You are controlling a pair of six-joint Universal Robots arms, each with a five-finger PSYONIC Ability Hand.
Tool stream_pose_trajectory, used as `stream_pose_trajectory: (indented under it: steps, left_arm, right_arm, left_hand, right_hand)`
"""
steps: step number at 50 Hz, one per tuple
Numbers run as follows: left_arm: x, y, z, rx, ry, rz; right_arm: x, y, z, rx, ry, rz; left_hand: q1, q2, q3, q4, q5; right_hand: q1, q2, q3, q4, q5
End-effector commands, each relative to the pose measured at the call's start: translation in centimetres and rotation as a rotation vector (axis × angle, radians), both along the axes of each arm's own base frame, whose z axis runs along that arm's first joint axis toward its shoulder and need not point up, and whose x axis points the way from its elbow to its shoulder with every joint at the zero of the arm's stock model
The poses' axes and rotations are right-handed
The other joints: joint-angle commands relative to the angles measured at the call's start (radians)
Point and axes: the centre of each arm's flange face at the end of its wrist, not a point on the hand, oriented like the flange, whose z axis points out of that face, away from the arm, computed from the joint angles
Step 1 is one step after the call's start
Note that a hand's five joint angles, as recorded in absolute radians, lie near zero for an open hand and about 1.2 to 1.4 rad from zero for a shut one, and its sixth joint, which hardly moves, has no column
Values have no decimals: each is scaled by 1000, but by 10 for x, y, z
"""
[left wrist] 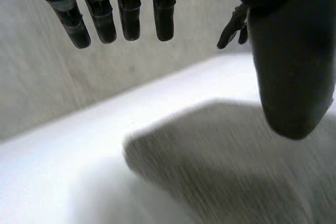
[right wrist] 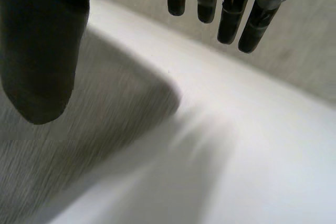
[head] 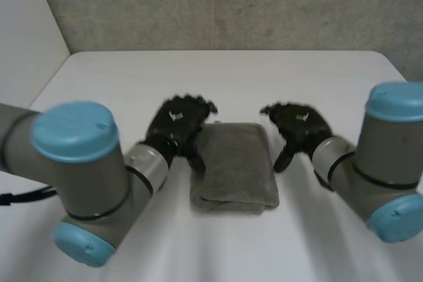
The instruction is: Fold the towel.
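- Head view: you've got the grey towel [head: 234, 166] lying folded in a thick oblong at the middle of the white table [head: 231, 74]. The left hand [head: 177, 122] is just beside its one long edge and the right hand [head: 299, 125] just beside the other. Whether either thumb touches the cloth, you cannot tell from here.
- Left wrist view: here's what the head view hides. The left hand's fingers [left wrist: 105, 19] hang straight, well apart from the thumb [left wrist: 291, 77], with nothing between them. The towel [left wrist: 236, 171] lies under the thumb side, one rounded corner showing on the table [left wrist: 68, 166]. A dark shape past the thumb may be the other hand.
- Right wrist view: the mirror of that. The right hand's fingers [right wrist: 226, 11] are straight and the thumb [right wrist: 42, 61] is spread wide, holding nothing. The towel [right wrist: 89, 124] lies below the thumb, and its corner ends short of the fingertips on bare table [right wrist: 257, 161].
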Motion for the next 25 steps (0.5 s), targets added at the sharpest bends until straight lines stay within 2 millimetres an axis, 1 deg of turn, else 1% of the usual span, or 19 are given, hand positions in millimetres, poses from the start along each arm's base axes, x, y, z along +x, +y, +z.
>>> stream_pose_trajectory:
  steps: [1,3,4,5,6,7,8,9,10,11,12,14,25]
  left_arm:
    - [19,-16,66,-118,118,67]
    - [26,-17,96,-117,152,88]
    - [26,-17,96,-117,152,88]
    - [27,-16,106,-102,166,91]
    - [29,-17,115,-83,179,103]
    - [29,-17,115,-83,179,104]
    - [34,-20,121,-64,190,130]
    - [34,-20,121,-64,190,130]
    - [43,-28,125,-47,195,175]
    - [43,-28,125,-47,195,175]
    - [52,-35,126,-36,194,216]
    - [58,-41,128,-39,195,241]
    - [61,-44,122,-26,183,254]
  right_arm:
    - [-3,-3,74,-191,-78,-25]
    - [-9,-6,106,-265,-104,-71]
    - [-9,-6,107,-265,-104,-71]
    - [-12,-7,120,-291,-116,-97]
    - [-15,-8,130,-305,-122,-122]
    - [-15,-8,130,-305,-122,-123]
    - [-17,-9,134,-302,-125,-139]
    - [-19,-9,134,-296,-122,-151]
    - [-19,-9,134,-296,-122,-151]
    - [-19,-9,134,-291,-121,-156]
    - [-20,-10,134,-287,-126,-160]
    - [-20,-9,134,-280,-135,-162]
    - [-24,-11,137,-275,-162,-184]
  left_hand:
    - [-86,-44,-58,-66,-3]
    - [-89,-47,-58,-66,-6]
    - [-89,-47,-58,-66,-6]
    - [-89,-47,-58,-66,-6]
    - [-92,-50,-58,-66,-9]
    - [-92,-50,-58,-66,-9]
    - [-95,-53,-58,-66,-12]
    - [-95,-53,-58,-66,-12]
    - [-97,-56,-58,-66,-15]
    - [-97,-56,-58,-66,-15]
    - [-106,-65,-58,-66,-24]
    - [-109,-68,-58,-66,-27]
    - [-106,-65,-58,-66,-24]
  right_hand:
    - [-17,-72,-53,-76,-63]
    - [-17,-72,-53,-76,-63]
    - [-17,-72,-53,-76,-63]
    - [-17,-72,-53,-76,-63]
    - [-17,-72,-53,-76,-63]
    - [-17,-72,-53,-76,-63]
    - [-17,-72,-53,-76,-63]
    - [-17,-72,-53,-76,-63]
    - [-17,-72,-53,-76,-63]
    - [-17,-72,-53,-76,-63]
    - [-17,-72,-53,-76,-63]
    - [-17,-72,-53,-76,-63]
    - [-17,-72,-53,-76,-63]
